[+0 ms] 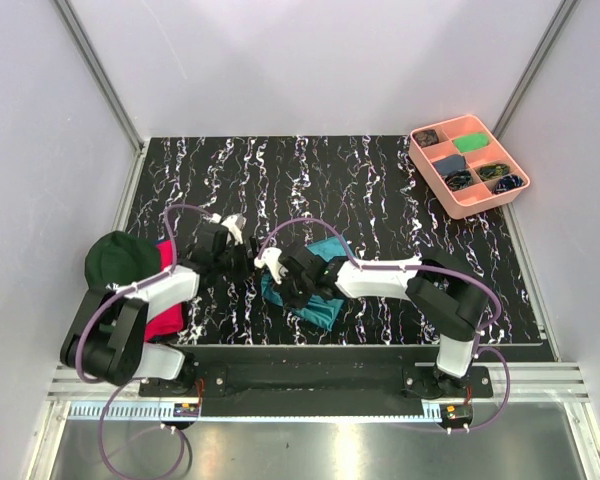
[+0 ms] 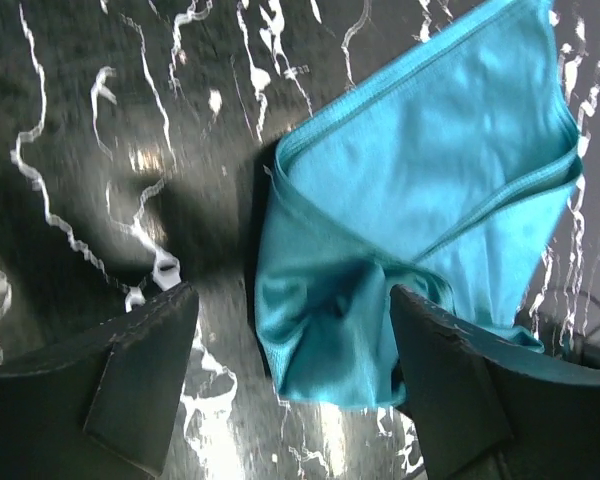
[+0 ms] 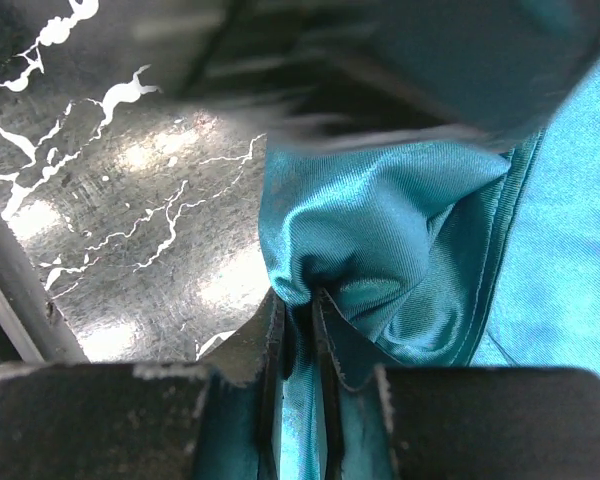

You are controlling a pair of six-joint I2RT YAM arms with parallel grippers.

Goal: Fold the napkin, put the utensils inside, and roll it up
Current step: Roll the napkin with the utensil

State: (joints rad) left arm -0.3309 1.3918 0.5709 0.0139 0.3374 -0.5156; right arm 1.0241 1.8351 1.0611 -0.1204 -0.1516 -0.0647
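The teal napkin (image 1: pixel 322 306) lies bunched and partly folded on the black marbled table, near the front middle. My right gripper (image 1: pixel 278 282) is shut on a gathered fold of the napkin (image 3: pixel 380 240) at its left edge; in the right wrist view the jaws (image 3: pixel 300 305) pinch the cloth tight. My left gripper (image 1: pixel 248 256) is open just left of it. In the left wrist view its fingers (image 2: pixel 130 380) stand wide apart, with the napkin's corner (image 2: pixel 380 230) between them and nothing held. No utensils show in any view.
A pink tray (image 1: pixel 435 183) with compartments of small dark items stands at the back right. A dark green cap (image 1: pixel 120 258) and a pink-red cloth (image 1: pixel 165 318) lie at the front left beside the left arm. White walls enclose the table.
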